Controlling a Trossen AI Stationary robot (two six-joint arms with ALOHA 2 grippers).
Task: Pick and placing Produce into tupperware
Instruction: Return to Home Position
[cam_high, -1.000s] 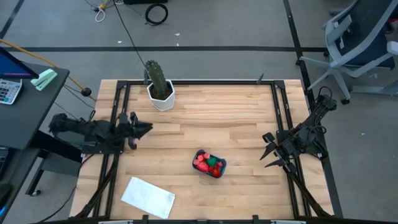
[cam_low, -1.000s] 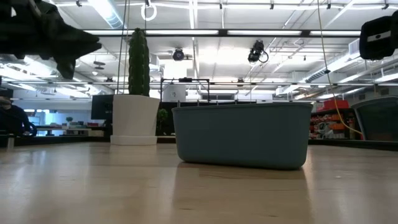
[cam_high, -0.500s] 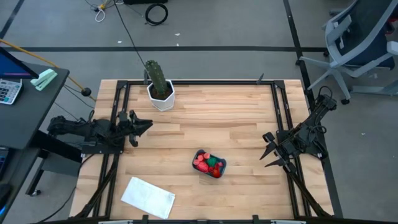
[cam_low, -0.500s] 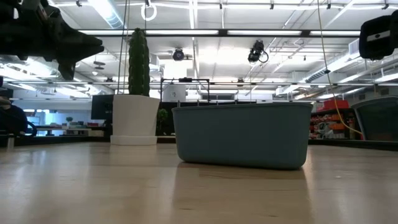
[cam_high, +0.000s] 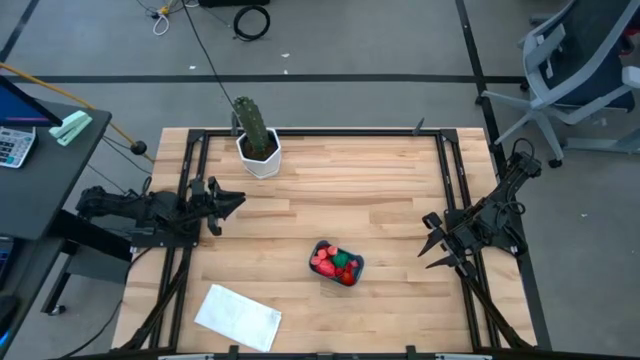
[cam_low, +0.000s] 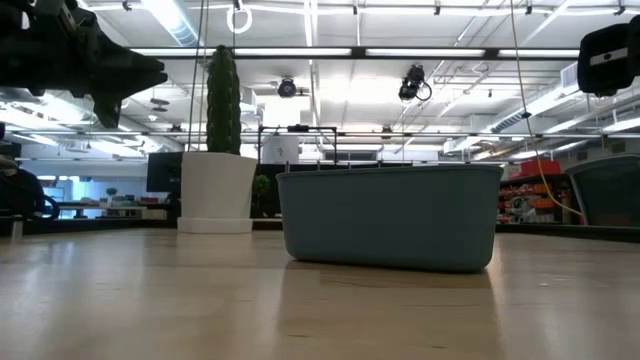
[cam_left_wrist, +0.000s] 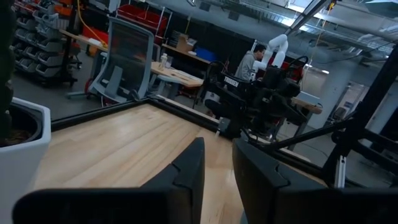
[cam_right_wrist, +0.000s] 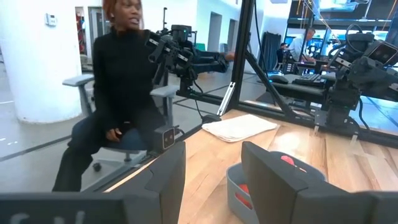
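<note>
Status: the small teal-blue rounded-rectangle plastic tupperware sits flat on the light wooden slatted table, nearer the front edge and about midway between the arms. The tiny red and pink toy produce pieces are heaped inside it, with the one green piece among them. I see no loose piece on the wood in the high view, so I judge the loading done.

Left gripper hangs over the left edge of the table, well apart from the tupperware. Its jaws are a narrow slot apart and hold nothing. Right gripper hangs over the right edge with jaws part open, also empty. Both look parked.

Handling, my read only:
- Produce: very light and probably hard, smooth plastic. The rounded shapes will roll or squirt out of a pinch. Take one across its widest middle with the fingertips only, using low force. It's unlikely to break but easy to flick away.
- Tupperware: light, thin-walled and shallow. Expect it to skate on the wood if you nudge it. To shift it, pinch one long wall at the rim, one finger inside and one outside, near mid-length so it doesn't yaw.
- Keep it level, because the heap sits near the rim and a tilt would likely spill it.

Clutter to avoid: the tall green cactus in a white pot at the back left, and the flat white rectangular sheet at the front left. Both are well apart from the tupperware.
</note>
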